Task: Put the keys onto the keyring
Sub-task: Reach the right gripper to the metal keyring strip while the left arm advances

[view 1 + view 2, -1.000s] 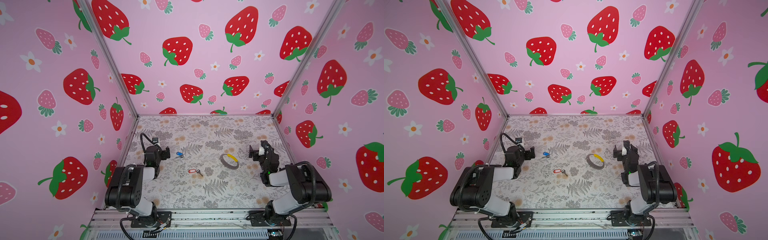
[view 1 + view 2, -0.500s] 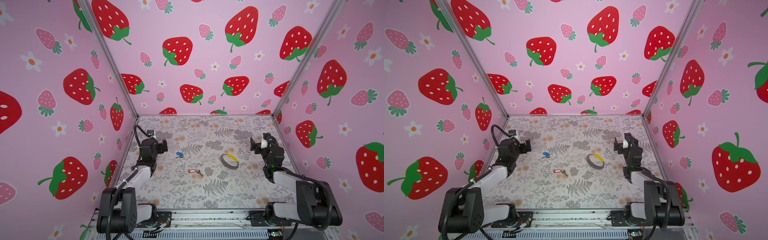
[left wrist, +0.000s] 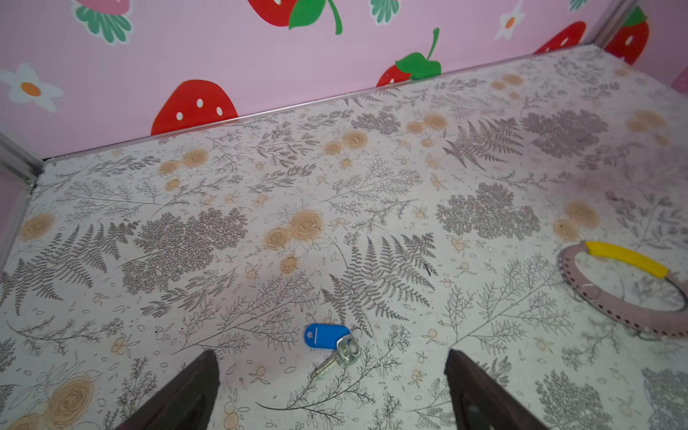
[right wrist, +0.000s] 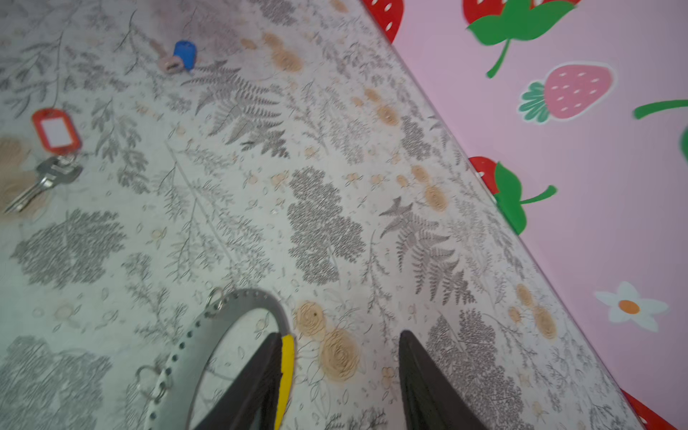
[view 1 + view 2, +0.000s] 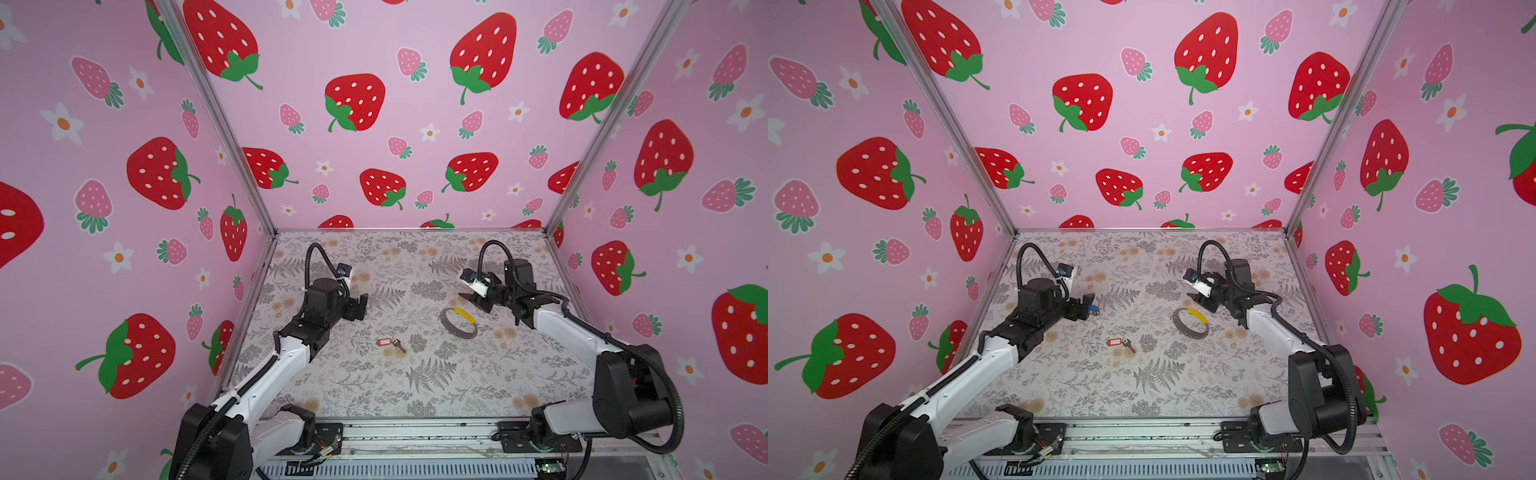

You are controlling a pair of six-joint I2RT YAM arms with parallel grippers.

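The keyring is a grey hoop with a yellow segment, and it lies flat on the mat right of centre. My right gripper is open and well above it. In the right wrist view one finger is above the hoop and hides part of the yellow segment, the other outside. The red-tag key lies mid-mat, untouched. The blue-tag key lies on the mat between the fingertips of my open left gripper, touching neither. In a top view only its blue tag peeks past the left gripper.
Small split rings hang from the keyring's perforated band. Pink strawberry walls close in the floral mat on three sides, and a metal rail with both arm bases runs along the front edge.
Both arms reached forward from their folded pose. The left gripper came over the blue-tag key. The right gripper came toward the keyring's yellow segment and its jaws narrowed.
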